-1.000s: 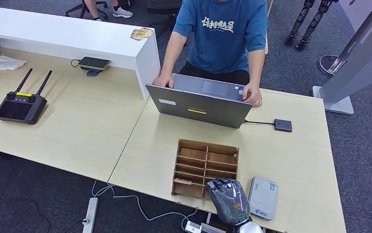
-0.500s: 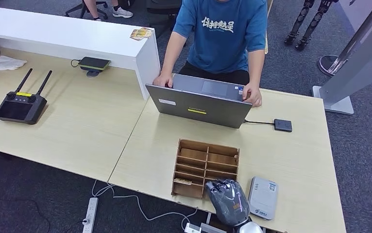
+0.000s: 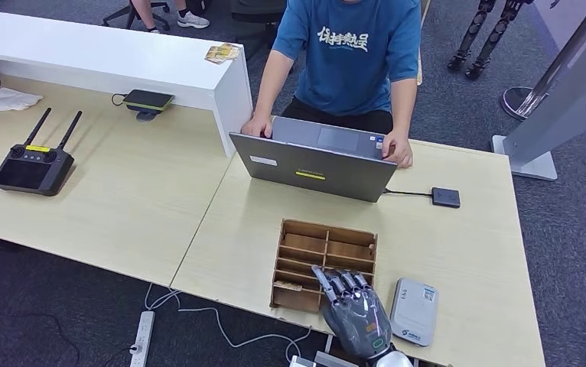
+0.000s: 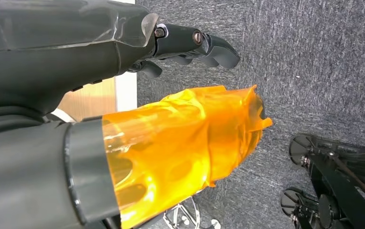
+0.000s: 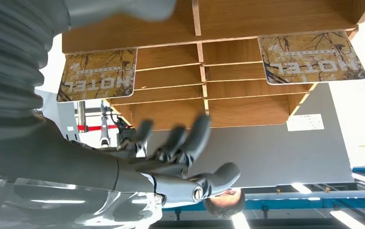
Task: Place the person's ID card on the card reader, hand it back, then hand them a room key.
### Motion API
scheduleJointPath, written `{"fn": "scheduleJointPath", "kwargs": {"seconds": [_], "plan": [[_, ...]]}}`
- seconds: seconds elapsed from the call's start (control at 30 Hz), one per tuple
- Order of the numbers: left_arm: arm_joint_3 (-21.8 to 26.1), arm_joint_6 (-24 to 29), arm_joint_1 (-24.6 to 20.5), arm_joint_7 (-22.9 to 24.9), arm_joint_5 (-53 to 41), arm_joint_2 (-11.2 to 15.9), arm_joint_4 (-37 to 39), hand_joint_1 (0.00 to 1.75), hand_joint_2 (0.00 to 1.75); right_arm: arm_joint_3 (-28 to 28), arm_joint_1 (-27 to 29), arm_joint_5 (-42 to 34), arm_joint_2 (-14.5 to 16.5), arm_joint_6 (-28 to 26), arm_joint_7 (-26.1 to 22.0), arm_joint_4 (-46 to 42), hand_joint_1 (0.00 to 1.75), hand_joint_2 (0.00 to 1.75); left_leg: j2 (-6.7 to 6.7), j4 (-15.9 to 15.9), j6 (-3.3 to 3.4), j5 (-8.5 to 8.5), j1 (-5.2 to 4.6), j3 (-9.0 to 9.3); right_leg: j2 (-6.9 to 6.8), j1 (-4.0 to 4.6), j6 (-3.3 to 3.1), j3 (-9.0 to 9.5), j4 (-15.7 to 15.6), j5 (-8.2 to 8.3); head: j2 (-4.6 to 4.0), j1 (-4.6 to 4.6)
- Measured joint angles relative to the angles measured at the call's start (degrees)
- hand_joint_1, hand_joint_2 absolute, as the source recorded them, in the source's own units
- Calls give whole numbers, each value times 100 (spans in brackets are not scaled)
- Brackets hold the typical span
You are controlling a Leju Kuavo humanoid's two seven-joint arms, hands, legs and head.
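My right hand [image 3: 355,310] hovers at the near edge of the table, fingers stretched out and apart over the near end of a wooden card rack [image 3: 327,237]; it holds nothing. In the right wrist view the hand [image 5: 171,162] reaches toward the rack [image 5: 247,19], where two "MOTEL" key cards [image 5: 311,57] [image 5: 97,75] lie in slots. One key card [image 3: 288,285] shows in the rack's near-left slot. A grey-white card reader [image 3: 414,310] lies just right of the hand. My left hand [image 4: 123,95], its thumb wrapped in orange tape, hangs empty over grey carpet.
A person in a blue shirt [image 3: 359,46] stands behind an open laptop [image 3: 313,164], both hands on it. A small black box [image 3: 445,197] is cabled to the laptop. Small cards [image 3: 222,53] lie on the white counter. A black remote controller [image 3: 31,164] sits far left.
My right hand's fingers were curled in; now they are stretched out over the rack's near end. The person and the table's things have not moved.
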Motion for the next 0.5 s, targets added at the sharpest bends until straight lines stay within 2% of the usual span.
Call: {"fn": "scheduleJointPath", "kwargs": {"seconds": [0.23, 0.5], "plan": [[0, 1, 0, 0, 3, 0, 0, 0, 0, -33, 9, -8, 1, 0, -27, -23, 0, 175, 0, 0, 0, 0, 0, 0, 0, 0, 0, 0, 0, 0, 0, 0], [0, 3, 0, 1, 19, 0, 0, 0, 0, -85, 36, 439, -2, 0, 270, -62, 0, 175, 0, 0, 0, 0, 0, 0, 0, 0, 0, 0, 0, 0, 0, 0]]}}
